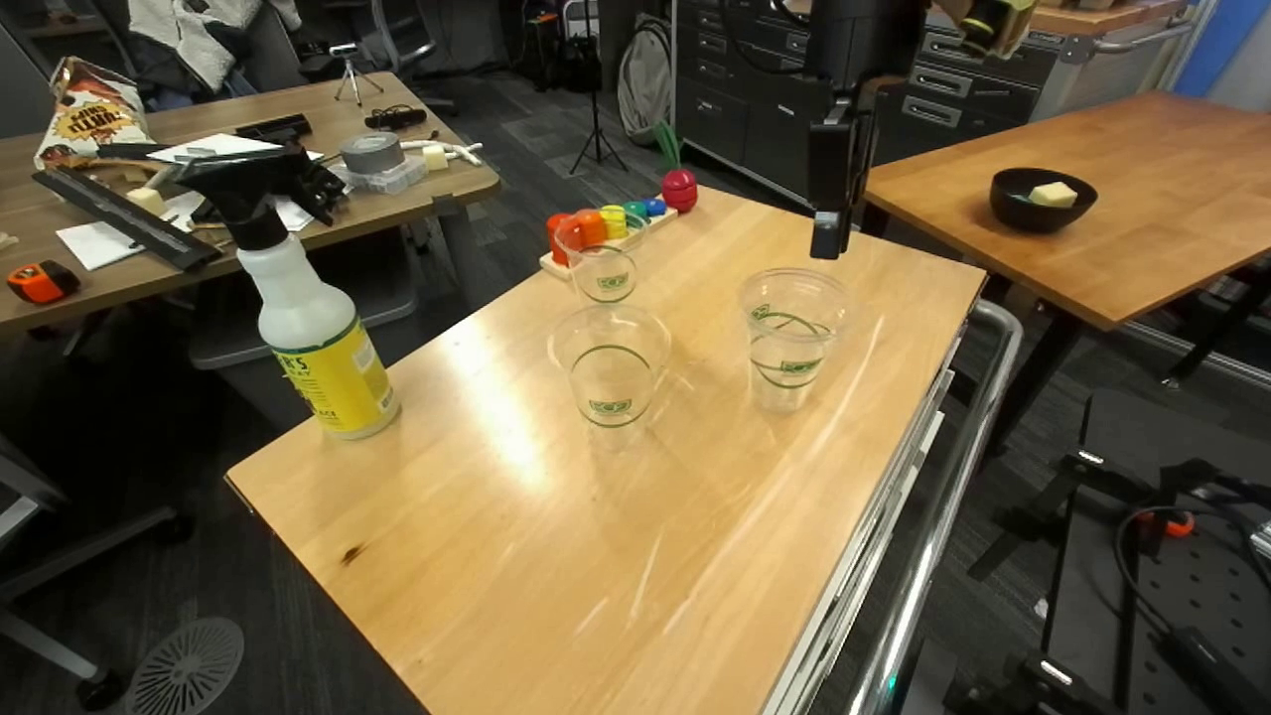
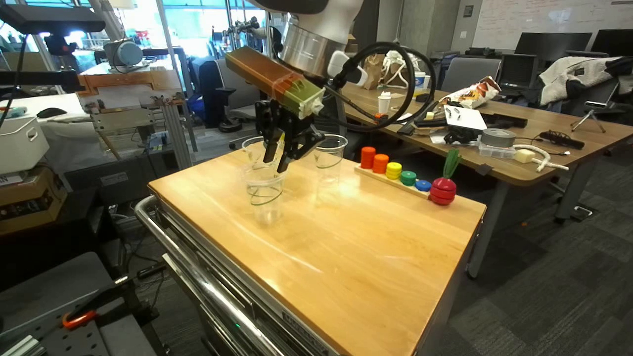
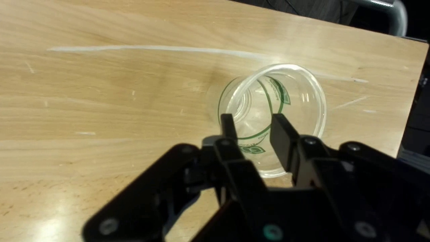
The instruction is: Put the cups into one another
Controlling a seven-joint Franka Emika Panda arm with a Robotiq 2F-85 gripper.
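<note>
Clear cups stand upright on the wooden tabletop. Two single cups stand apart, one nearer the spray bottle point(image 1: 611, 387) point(image 2: 253, 151) and one nearer the toy point(image 1: 601, 268) point(image 2: 329, 160). A third cup spot holds a stack point(image 1: 789, 348) point(image 2: 266, 195) that shows two green rings and two logos, so it looks like two cups nested. The stack also fills the middle of the wrist view point(image 3: 253, 101). My gripper point(image 1: 832, 238) point(image 2: 275, 164) point(image 3: 253, 122) is open and empty, just above the stack, with a gap between its fingertips. The single cups are outside the wrist view.
A white-and-yellow spray bottle point(image 1: 343, 372) stands at a table edge. A colored block toy point(image 1: 611, 226) point(image 2: 393, 172) and a red radish-like toy point(image 1: 680, 189) point(image 2: 443, 190) lie along the same edge. A metal rail point(image 1: 953, 516) runs beside the table. A black bowl point(image 1: 1023, 212) sits on a separate table.
</note>
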